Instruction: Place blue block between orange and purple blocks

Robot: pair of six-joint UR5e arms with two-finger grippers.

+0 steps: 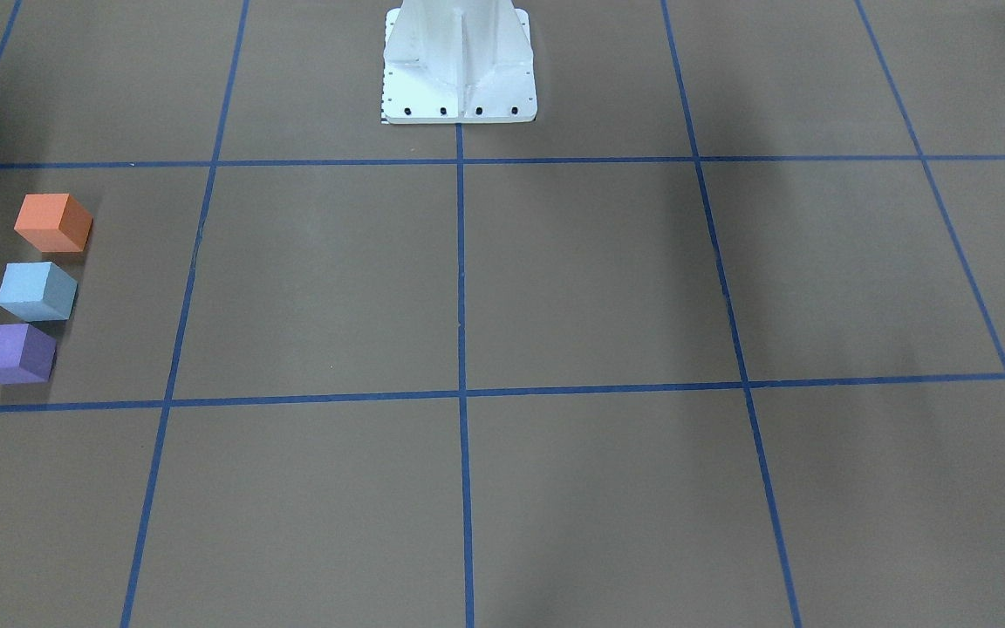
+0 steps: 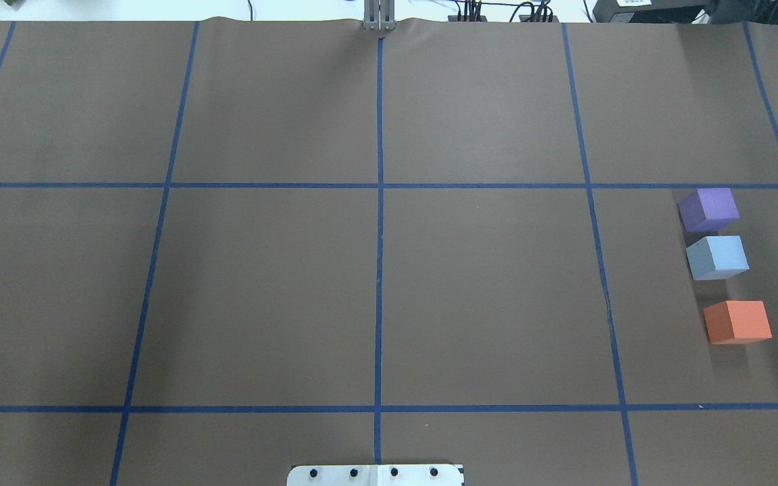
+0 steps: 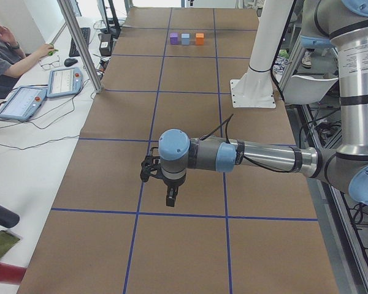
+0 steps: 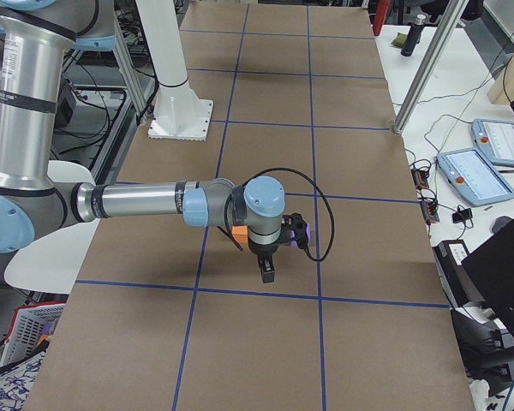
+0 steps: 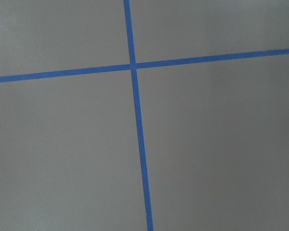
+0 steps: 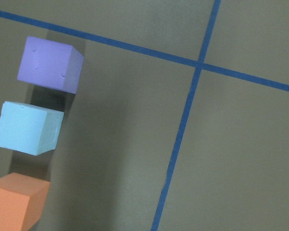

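The blue block (image 2: 717, 257) sits in a row between the purple block (image 2: 708, 209) and the orange block (image 2: 737, 322) at the table's right side. The blue block is closer to the purple one. The row also shows in the front view, orange (image 1: 52, 222), blue (image 1: 36, 291), purple (image 1: 12, 353), and in the right wrist view, with the blue block (image 6: 29, 128) in the middle. My right gripper (image 4: 266, 272) hangs high over the row. My left gripper (image 3: 170, 199) hangs over bare table far from them. The left one is open; I cannot tell whether the right one is open or shut.
The robot's white base (image 1: 459, 65) stands at the table's middle edge. Blue tape lines (image 2: 379, 202) split the brown table into squares. An operator (image 3: 6, 52) sits at a side desk with tablets (image 3: 64, 81).
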